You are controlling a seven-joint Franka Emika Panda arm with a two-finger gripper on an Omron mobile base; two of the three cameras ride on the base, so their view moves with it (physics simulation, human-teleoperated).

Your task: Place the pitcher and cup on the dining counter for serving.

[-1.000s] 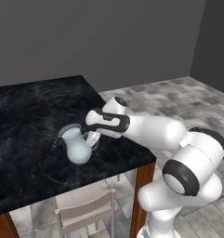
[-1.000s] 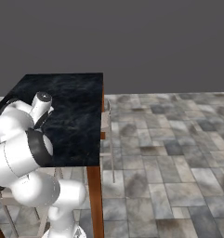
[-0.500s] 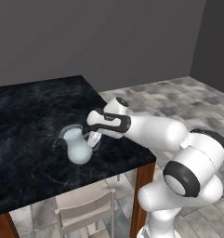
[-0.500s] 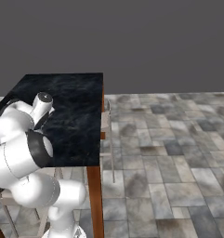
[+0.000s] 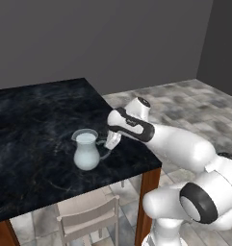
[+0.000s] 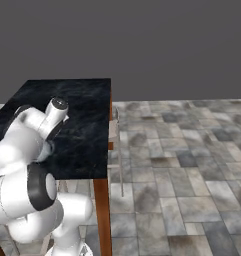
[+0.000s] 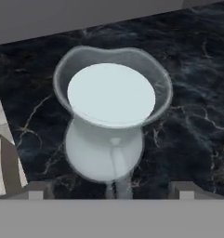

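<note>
- Dining worktop: black marbled top on reddish-brown legs; a pale chair is tucked under its near edge.
- Pitcher: upright on the worktop near the right front corner, handle turned toward the arm.
- Gripper: just beside the pitcher's handle, fingers spread wide either side of it, gripping nothing.

We see a pale bluish-white translucent pitcher on black worktop w/ white marbling, reddish-brown legs; floor grey-brown mottled tile.
</note>
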